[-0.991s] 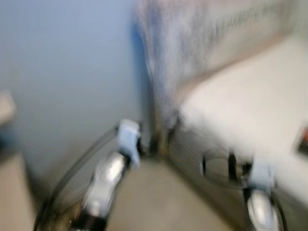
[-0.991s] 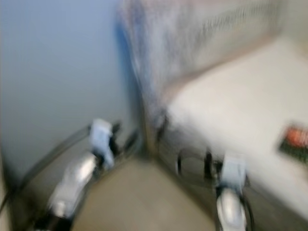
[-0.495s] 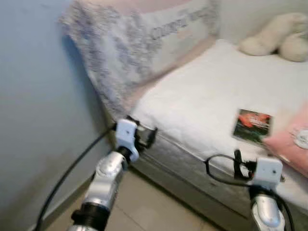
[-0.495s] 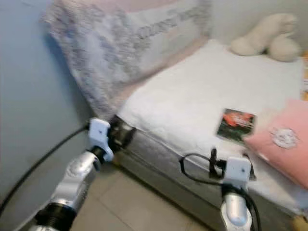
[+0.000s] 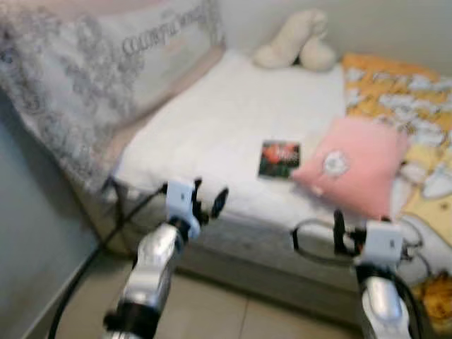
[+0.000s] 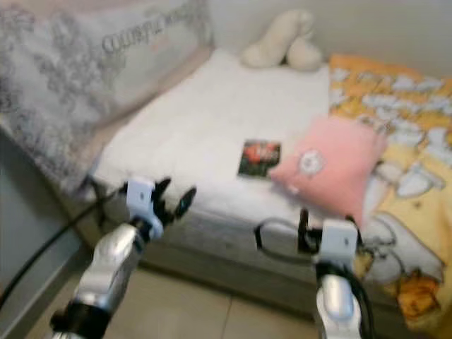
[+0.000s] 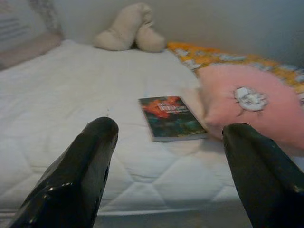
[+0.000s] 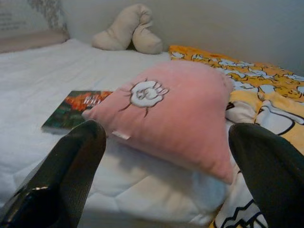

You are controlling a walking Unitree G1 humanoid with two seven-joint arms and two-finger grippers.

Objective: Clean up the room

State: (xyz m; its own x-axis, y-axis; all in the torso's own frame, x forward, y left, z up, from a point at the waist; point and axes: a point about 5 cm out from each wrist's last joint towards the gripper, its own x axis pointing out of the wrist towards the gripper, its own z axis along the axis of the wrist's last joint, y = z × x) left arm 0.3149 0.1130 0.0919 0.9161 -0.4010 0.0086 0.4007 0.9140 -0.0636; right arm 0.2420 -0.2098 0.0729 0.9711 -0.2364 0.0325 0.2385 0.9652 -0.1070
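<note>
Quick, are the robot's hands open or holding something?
Left gripper: jaws open, holding nothing.
Right gripper: jaws open, holding nothing.

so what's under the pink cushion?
The square pink plush cushion lies on the white quilted mattress, one corner overlapping the dark paperback book. Whatever else sits beneath is covered.

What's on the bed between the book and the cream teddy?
Nothing. Between the book and the cream plush toy lies only bare white mattress, seen in the eye views and the left wrist view.
</note>
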